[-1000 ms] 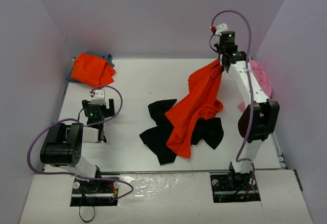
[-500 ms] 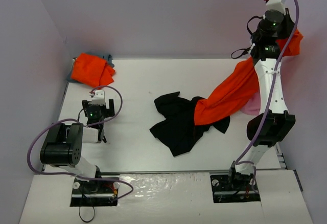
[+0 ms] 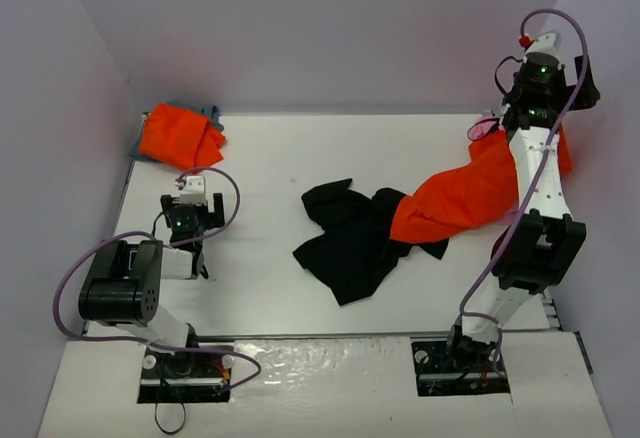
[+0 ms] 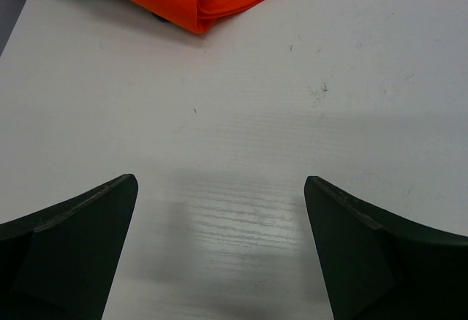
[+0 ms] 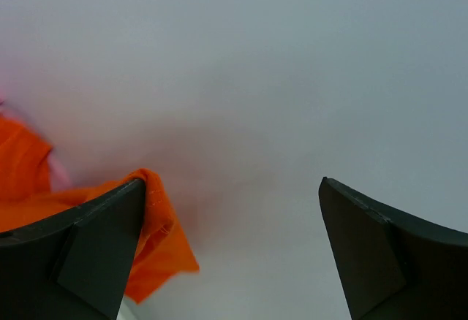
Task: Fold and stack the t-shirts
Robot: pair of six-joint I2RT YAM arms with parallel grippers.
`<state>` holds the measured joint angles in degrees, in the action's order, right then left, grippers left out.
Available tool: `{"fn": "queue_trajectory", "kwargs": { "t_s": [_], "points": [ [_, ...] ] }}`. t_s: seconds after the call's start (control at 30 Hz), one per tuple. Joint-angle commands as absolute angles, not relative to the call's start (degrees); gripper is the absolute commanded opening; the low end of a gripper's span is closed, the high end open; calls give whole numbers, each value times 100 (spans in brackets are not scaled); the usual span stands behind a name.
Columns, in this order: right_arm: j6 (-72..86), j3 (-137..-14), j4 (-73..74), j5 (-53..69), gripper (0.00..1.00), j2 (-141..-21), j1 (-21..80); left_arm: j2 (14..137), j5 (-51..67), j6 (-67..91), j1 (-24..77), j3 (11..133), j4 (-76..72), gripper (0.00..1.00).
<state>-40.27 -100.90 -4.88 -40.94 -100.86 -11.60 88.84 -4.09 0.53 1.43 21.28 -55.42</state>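
Lilac walls (image 3: 300, 38) enclose a white table (image 3: 270, 158) bearing crumpled t-shirts (image 3: 350, 243).

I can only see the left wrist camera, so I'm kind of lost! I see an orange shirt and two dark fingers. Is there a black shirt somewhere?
Observer: Yes. The black t-shirt lies crumpled in the middle of the table.
Operator: Is anything on it?
Observer: A second orange t-shirt overlaps its right edge and runs over to the right arm.
Operator: Is the right gripper squeezing it?
Observer: No, the right gripper is open; orange cloth hangs beside one finger.
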Motion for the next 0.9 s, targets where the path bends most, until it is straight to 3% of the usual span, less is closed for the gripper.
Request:
{"fn": "queue_trajectory", "kwargs": {
  "t_s": [0.0, 0.13, 0.23, 0.33, 0.37, 0.4, 0.43, 0.47, 0.57, 0.63, 0.87],
  "points": [
    [-2820, -9868, 216, -2671, 100, -9607, -929, 8725, -118, -225, 149, 2227, -5997, 97],
    [-2456, -10277, 342, -2091, 100, -9248, -607, 8726, -14, -276, 146, 2192, -6040, 97],
    [-2420, -11262, 1799, -1438, 100, -9484, -80, 8736, -3, -266, 129, 2206, -6021, 97],
    [-2284, -11868, 3335, -1036, 86, -9947, 271, 8736, 0, -248, 99, 2223, -6004, 97],
    [-2258, -11668, 3549, -922, 60, -9933, 293, 8736, 0, -234, 90, 2236, -5997, 97],
    [-2253, -11317, 3535, -915, 43, -9801, 289, 8736, 0, -224, 83, 2246, -5982, 97],
    [-2256, -10910, 3409, -954, 32, -9616, 275, 8736, 0, -217, 76, 2253, -5964, 97],
    [-2261, -10525, 3277, -1000, 25, -9408, 262, 8739, 0, -211, 70, 2259, -5951, 97],
    [-2331, -9615, 3119, -1046, 21, -9074, 246, 8745, 0, -202, 65, 2259, -5947, 97],
    [-2291, -9236, 3290, -997, 0, -8944, 239, 8736, 0, -202, 59, 2259, -5944, 97],
    [-2215, -8188, 3804, -548, 0, -8702, 220, 8745, 136, -194, 53, 2268, -5933, 97]
  ]
}}
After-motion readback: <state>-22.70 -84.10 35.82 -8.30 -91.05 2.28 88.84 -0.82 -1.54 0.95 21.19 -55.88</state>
